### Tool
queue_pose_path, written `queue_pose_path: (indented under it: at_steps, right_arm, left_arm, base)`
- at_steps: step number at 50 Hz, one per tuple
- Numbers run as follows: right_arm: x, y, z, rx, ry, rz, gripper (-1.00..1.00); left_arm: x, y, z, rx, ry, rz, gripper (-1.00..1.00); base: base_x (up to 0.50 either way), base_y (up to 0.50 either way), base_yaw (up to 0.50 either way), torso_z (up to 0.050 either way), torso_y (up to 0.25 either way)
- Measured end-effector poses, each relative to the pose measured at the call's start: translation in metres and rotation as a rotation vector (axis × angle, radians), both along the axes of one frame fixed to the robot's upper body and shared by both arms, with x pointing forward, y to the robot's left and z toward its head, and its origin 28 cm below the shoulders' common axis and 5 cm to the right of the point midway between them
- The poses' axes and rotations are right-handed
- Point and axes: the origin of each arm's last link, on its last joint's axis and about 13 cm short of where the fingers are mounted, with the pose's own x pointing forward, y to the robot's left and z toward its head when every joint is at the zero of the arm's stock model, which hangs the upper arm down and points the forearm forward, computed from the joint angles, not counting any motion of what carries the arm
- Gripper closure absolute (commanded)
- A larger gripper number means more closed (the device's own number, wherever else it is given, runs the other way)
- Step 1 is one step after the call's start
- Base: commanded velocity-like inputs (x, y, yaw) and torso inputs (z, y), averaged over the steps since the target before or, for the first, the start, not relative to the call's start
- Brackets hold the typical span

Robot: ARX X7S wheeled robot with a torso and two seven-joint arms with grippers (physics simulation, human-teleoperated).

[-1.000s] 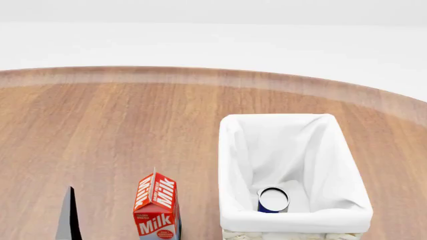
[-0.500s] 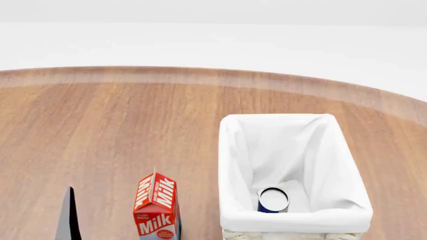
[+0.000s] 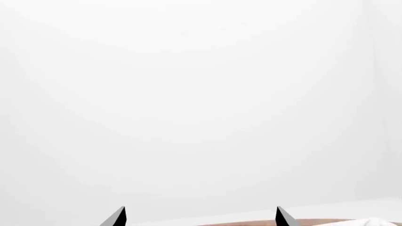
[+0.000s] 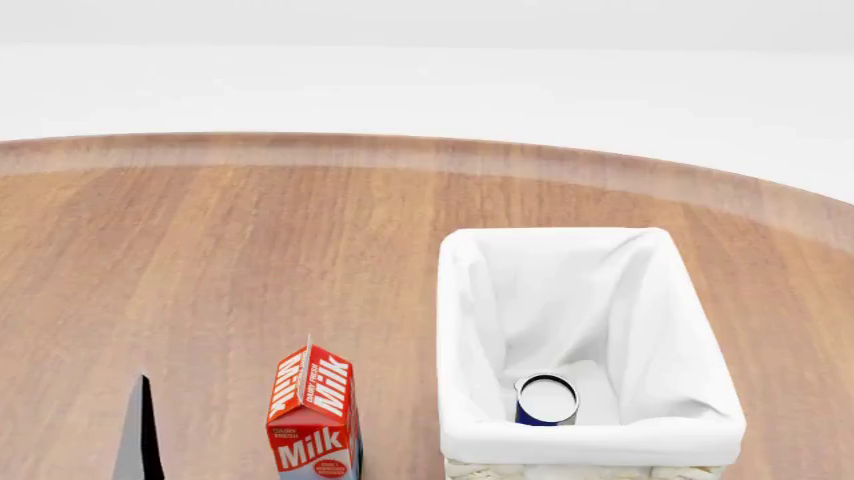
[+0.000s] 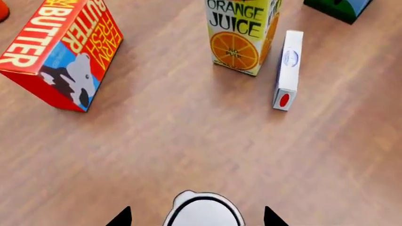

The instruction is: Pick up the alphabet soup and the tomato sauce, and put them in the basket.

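Right gripper [image 5: 193, 217] shows only two dark fingertips in its wrist view, spread apart on either side of a can's silvery-white top [image 5: 204, 212]; no label colour is visible, so I cannot tell which can it is, nor whether the fingers touch it. Beyond it on the wooden table [image 5: 188, 141] stand a butter box [image 5: 60, 52], an orange juice carton [image 5: 242, 33] and a small white box [image 5: 287, 68].

Left gripper [image 3: 199, 217] is spread and empty, facing a blank white background. From the head, the soup [image 4: 546, 400] stands upright inside the basket [image 4: 461, 330] (near end), with a milk carton [image 4: 314, 415] just left of the basket.
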Motion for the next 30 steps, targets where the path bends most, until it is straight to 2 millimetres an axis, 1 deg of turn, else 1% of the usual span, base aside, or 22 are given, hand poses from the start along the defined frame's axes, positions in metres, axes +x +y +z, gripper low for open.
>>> queue_pose_path:
  at_steps: [30]
  right_arm:
    - [-0.003,0.000,-0.017,0.005,0.027,0.000,-1.00]
  left_arm:
    - [0.000,-0.001,0.000,0.003,0.002,-0.001,-1.00]
  base:
    - [0.00,0.00,0.00,0.000,0.000]
